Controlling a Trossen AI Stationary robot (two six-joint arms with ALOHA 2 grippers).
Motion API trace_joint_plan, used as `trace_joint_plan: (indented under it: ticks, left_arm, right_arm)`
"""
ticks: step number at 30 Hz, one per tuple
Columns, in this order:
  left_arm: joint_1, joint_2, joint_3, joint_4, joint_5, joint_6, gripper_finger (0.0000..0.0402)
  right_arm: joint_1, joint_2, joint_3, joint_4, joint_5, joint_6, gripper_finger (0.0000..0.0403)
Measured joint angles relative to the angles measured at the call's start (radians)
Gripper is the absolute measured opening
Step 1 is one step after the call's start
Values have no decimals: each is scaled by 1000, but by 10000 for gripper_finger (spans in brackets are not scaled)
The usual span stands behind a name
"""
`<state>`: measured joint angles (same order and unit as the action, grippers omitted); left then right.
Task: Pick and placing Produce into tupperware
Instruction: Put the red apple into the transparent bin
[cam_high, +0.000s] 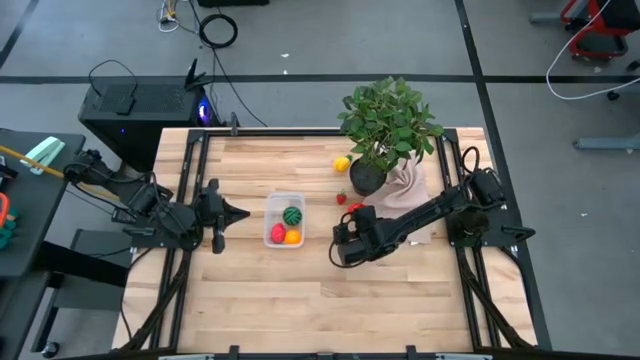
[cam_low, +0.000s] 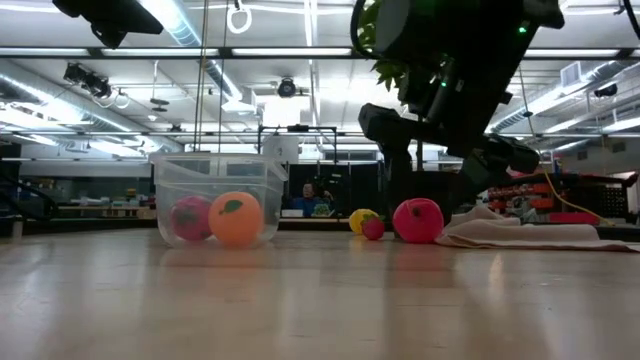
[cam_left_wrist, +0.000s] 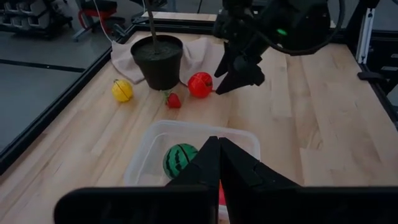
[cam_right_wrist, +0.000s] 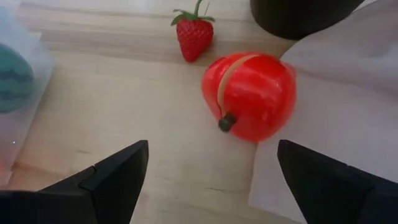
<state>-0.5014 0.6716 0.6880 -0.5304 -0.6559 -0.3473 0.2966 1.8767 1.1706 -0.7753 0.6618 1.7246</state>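
Note:
The clear tupperware (cam_high: 285, 220) stands on the table and holds a green watermelon ball (cam_left_wrist: 179, 158), a pink fruit (cam_low: 190, 218) and an orange (cam_low: 235, 218). A red apple (cam_right_wrist: 249, 96) lies on the wood with one side at the beige cloth's edge; a strawberry (cam_right_wrist: 194, 37) lies just beyond it. A yellow lemon (cam_high: 342, 164) sits farther back. My right gripper (cam_right_wrist: 211, 171) is open and hovers on the near side of the apple, touching nothing. My left gripper (cam_left_wrist: 217, 152) is shut, just left of the tupperware.
A potted plant (cam_high: 385, 125) in a black pot (cam_left_wrist: 158, 59) stands on the beige cloth (cam_high: 408, 185) at the far right, close behind the apple. Black frame rails run along the table's left and right edges. Bare wood lies toward the near edge.

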Motion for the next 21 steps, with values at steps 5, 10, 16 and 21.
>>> trace_joint_plan:
  ticks: [5, 10, 16, 21]
  left_arm:
    - [0, 0, 0, -6, 6, 2, 9]
    - [0, 0, 0, -8, 6, 3, 23]
    - [0, 0, -1, -26, 7, 2, 27]
    - [0, 0, -1, -35, 8, 2, 17]
  right_arm:
    - [-17, 5, 0, 0, 16, -7, 369]
    - [-23, 32, 0, 6, 34, -8, 374]
    - [-28, 80, 0, 29, 37, 1, 393]
    - [-31, 100, -2, 42, 45, 22, 395]
